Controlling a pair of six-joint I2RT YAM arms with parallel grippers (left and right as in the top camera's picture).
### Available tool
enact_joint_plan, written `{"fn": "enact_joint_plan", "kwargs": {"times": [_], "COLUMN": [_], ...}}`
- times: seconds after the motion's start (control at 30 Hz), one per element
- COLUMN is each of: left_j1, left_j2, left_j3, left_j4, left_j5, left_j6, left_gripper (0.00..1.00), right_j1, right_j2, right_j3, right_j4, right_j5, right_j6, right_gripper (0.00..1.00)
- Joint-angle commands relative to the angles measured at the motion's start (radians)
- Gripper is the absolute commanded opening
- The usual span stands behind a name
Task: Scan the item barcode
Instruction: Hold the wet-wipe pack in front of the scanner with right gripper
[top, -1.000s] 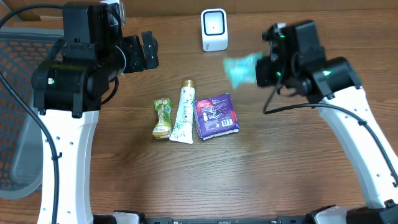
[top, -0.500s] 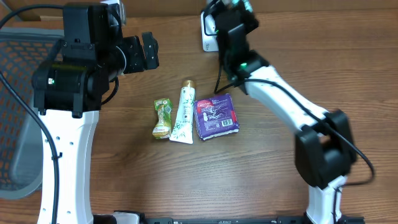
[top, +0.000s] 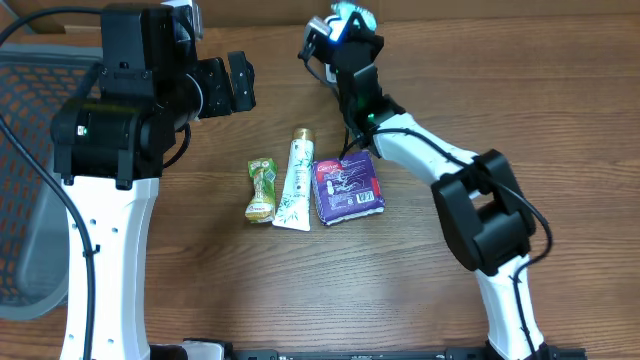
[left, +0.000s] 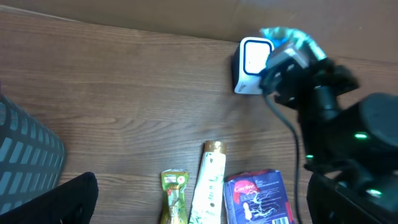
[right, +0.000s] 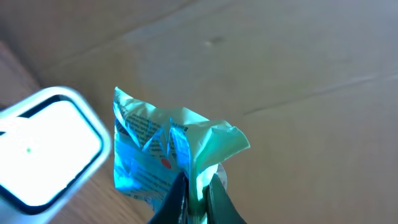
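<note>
My right gripper (right: 196, 186) is shut on the bottom edge of a crinkled teal packet (right: 161, 143) and holds it up right beside the white barcode scanner (right: 43, 149). The left wrist view shows the same packet (left: 289, 40) just above and right of the scanner (left: 252, 65), with the right arm behind it. In the overhead view the right gripper (top: 340, 30) is at the back centre and its arm largely covers the scanner. My left gripper (top: 228, 82) hangs open above the table's left, with nothing in it.
Three items lie side by side mid-table: a green sachet (top: 261, 190), a white toothpaste tube (top: 296, 180) and a purple Carefree pack (top: 347, 187). A grey plastic basket (top: 25, 200) stands at the left edge. A brown cardboard wall (right: 280, 74) rises behind the scanner.
The right arm has swung from the right side to the back centre, carrying the teal packet up to the scanner. The left arm has not moved.
</note>
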Motion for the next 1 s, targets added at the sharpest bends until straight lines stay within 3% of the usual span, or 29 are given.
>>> {"fn": "enact_joint_plan", "kwargs": {"times": [0.0, 0.3, 0.5, 0.6, 0.83, 0.9, 0.97], "left_j1": [-0.002, -0.002, -0.002, -0.002, -0.002, -0.002, -0.002], "left_j2": [0.003, 0.003, 0.003, 0.003, 0.003, 0.003, 0.003], "left_j3": [0.007, 0.007, 0.007, 0.007, 0.007, 0.007, 0.007], "left_j4": [0.003, 0.003, 0.003, 0.003, 0.003, 0.003, 0.003], "left_j5": [-0.006, -0.006, -0.006, -0.006, -0.006, -0.006, -0.006], "left_j6": [0.015, 0.015, 0.015, 0.016, 0.015, 0.016, 0.015], "left_gripper": [1.0, 1.0, 1.0, 1.0, 0.99, 1.0, 1.0], "right_j1": [-0.004, -0.006, -0.005, 0.0, 0.0, 0.01, 0.015], "right_j2": [0.049, 0.058, 0.053, 0.006, -0.346, -0.476, -0.624], "right_j3": [0.014, 0.014, 0.014, 0.014, 0.014, 0.014, 0.014], "right_j4": [0.014, 0.033, 0.182, 0.139, -0.289, -0.406, -0.671], "right_j5": [-0.032, -0.045, -0.005, 0.006, -0.033, -0.045, -0.216], "right_j6": [-0.044, -0.055, -0.088, -0.074, 0.288, 0.51, 0.787], "right_gripper": [0.04, 0.04, 0.04, 0.04, 0.04, 0.04, 0.04]}}
